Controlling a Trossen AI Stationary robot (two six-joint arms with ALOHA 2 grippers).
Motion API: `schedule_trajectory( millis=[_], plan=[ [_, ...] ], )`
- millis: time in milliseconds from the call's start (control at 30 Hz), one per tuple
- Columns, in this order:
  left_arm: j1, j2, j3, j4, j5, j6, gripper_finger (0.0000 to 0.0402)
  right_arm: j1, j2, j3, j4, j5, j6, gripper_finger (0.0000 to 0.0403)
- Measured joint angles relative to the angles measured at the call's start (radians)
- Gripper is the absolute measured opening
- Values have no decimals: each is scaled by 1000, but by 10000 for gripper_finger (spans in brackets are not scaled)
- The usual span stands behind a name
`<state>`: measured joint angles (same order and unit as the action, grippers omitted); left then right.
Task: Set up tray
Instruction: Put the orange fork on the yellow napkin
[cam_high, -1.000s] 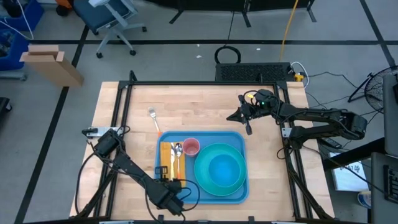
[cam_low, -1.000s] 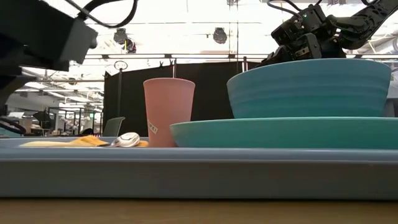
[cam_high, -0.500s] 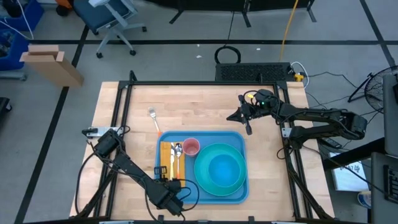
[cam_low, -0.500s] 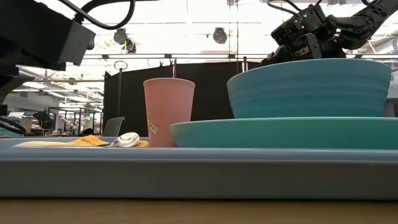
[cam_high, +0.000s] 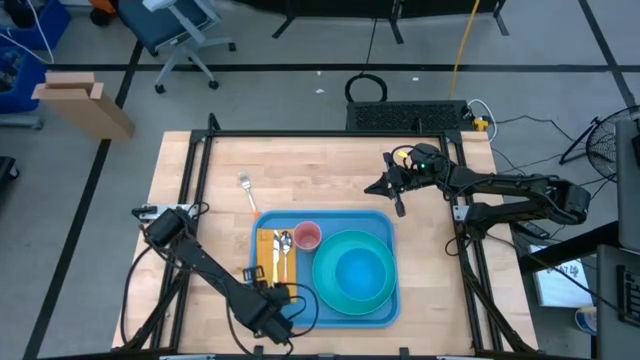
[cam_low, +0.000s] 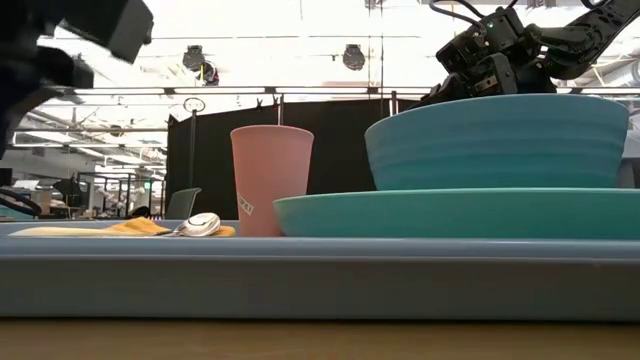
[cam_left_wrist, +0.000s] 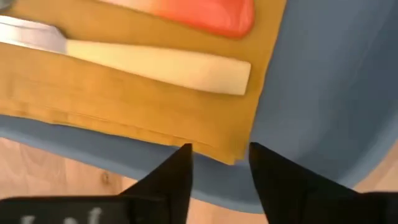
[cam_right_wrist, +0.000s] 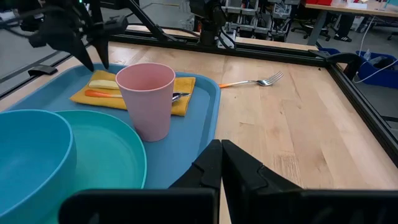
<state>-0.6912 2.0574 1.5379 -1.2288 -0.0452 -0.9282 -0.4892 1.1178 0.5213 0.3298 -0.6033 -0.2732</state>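
Four views, one desk (cam_high: 330, 165)
Overhead looks straight down; the low camera sits close at desk level; both wrist cameras face the tray (cam_right_wrist: 205, 134), left one nearest, sharing its napkin (cam_left_wrist: 124, 106).

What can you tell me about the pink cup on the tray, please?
The pink cup is a plain, matte, plastic-looking tumbler, wider at its rim than at its base. It stands upright and looks empty on the blue tray, between the yellow napkin and the teal plate. Neither gripper touches it.

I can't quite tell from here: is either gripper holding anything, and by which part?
Nothing is held. The left gripper is open above the yellow napkin's edge; the right gripper is shut on nothing over the table.
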Motion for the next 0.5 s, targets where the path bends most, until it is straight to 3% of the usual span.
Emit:
schedule_trajectory(
  millis=[133, 267, 500],
  plan=[
    [9, -50, 0, -1, -38, -49, 185, 0, 0, 0, 0, 0, 0, 0],
    [28, -134, 0, -19, -174, -139, 188, 0, 0, 0, 0, 0, 0, 0],
    [129, -304, 1, -212, -442, -566, 153, 0, 0, 0, 0, 0, 0, 0]
  ],
)
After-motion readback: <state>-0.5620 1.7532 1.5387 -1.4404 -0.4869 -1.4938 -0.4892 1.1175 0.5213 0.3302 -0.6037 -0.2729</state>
